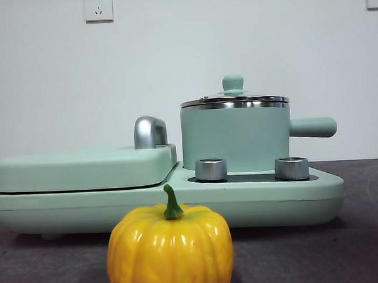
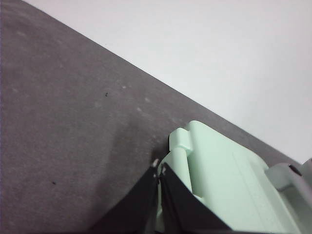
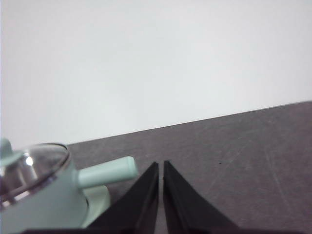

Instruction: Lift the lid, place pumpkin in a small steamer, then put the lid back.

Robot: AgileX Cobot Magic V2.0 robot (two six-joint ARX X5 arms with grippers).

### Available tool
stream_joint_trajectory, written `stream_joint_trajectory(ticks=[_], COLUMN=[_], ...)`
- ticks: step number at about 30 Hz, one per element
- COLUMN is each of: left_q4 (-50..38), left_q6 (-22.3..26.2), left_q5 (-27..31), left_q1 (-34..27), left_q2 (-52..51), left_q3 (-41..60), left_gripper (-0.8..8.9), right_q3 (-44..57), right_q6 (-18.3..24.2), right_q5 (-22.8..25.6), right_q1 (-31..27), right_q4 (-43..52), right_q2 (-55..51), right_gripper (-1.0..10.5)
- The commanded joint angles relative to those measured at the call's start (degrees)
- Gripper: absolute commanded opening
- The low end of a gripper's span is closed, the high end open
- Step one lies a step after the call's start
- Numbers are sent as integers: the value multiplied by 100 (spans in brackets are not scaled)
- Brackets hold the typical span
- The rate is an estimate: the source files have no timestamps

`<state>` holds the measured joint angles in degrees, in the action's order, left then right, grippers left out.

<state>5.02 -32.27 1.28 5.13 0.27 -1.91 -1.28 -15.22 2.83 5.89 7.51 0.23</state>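
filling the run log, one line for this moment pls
stage: not started | lid: on small steamer | pumpkin: on table | left gripper: shut, empty | right gripper: shut, empty

glossy plastic pumpkin [image 1: 170,249]; matt mint pot [image 1: 236,139] with shiny steel rim; clear glass lid [image 3: 30,165]; rough grey table [image 1: 362,234].

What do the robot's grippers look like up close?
Only the tips show. The left gripper and the right gripper each have two plain matte black jaws, flat-sided and tapering to narrow points. No cables or markings are visible.
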Motion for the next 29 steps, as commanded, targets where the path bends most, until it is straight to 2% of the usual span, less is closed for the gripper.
stream_joint_trajectory(ticks=[1, 6, 9, 11, 14, 18, 22, 25, 29], left_q4=[-39, 168, 682, 973, 1154, 1207, 1414, 1519, 1523], left_q6=[-201, 92, 573, 839, 1110, 1714, 2415, 2785, 3176], left_q5=[7, 7, 2, -35, -391, -929, -1698, -2216, -2623], left_q1=[9, 9, 9, 9, 11, 15, 26, 98, 289], left_q2=[2, 262, 671, 1012, 1604, 2472, 3263, 3731, 4234], left_q3=[-223, -892, -1552, -2006, -2728, -3515, -4085, -4352, -4544], left_gripper=[9, 10, 10, 10, 10, 10, 10, 10, 8], right_q3=[-286, -953, -1585, -1967, -2468, -3132, -3705, -4006, -4249], right_q6=[-496, -516, -507, -455, -306, 225, 916, 1381, 1895], right_q5=[13, 13, 11, -133, -586, -1246, -1897, -2229, -2581], right_q1=[2, 2, 2, 2, 2, 2, 2, 2, 2], right_q4=[39, -417, -1023, -1353, -1716, -2240, -2673, -2883, -3034], right_q2=[2, 15, 168, 343, 732, 1486, 2234, 2745, 3298], right_gripper=[14, 14, 14, 14, 14, 14, 14, 14, 14])
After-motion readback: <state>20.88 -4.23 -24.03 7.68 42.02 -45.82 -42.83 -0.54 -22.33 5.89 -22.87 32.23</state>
